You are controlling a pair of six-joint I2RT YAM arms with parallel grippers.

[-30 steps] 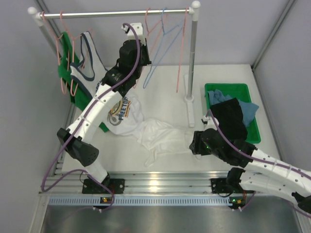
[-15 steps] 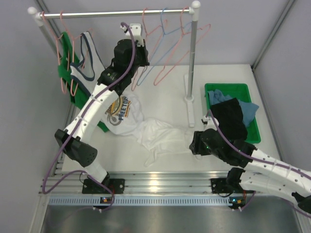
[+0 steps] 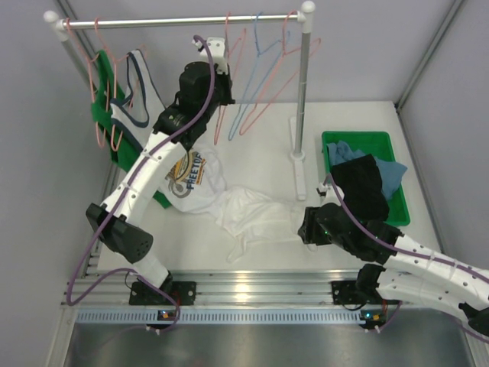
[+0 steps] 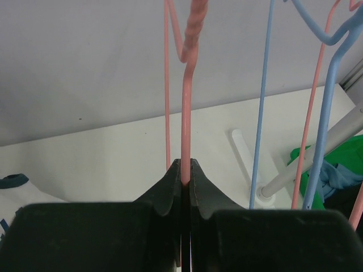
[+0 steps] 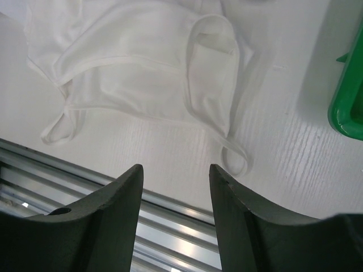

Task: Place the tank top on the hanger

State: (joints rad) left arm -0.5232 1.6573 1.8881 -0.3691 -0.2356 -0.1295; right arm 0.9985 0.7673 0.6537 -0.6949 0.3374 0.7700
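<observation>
The pink wire hanger point(image 3: 219, 126) hangs from the rail at the back. My left gripper point(image 3: 223, 73) is raised up to it and is shut on its neck just below the twisted wire, seen in the left wrist view point(image 4: 185, 113) between my closed fingers point(image 4: 170, 181). The plain white tank top point(image 3: 252, 214) lies crumpled on the table near the front, with its straps showing in the right wrist view point(image 5: 147, 68). My right gripper point(image 3: 306, 225) hovers at its right edge, open and empty point(image 5: 176, 167), above the table's front edge.
The rail point(image 3: 176, 21) carries a blue hanger point(image 4: 260, 113) and more pink hangers. A green garment point(image 3: 103, 84) and a navy-trimmed top hang at the left. A graphic tank top point(image 3: 195, 180) lies on the table. The rack pole point(image 3: 302, 99) and a green bin point(image 3: 359, 138) of clothes stand at the right.
My left arm turned slightly at the rail. The hangers swung out to the right, then partly back. The right arm and the white tank top have not moved.
</observation>
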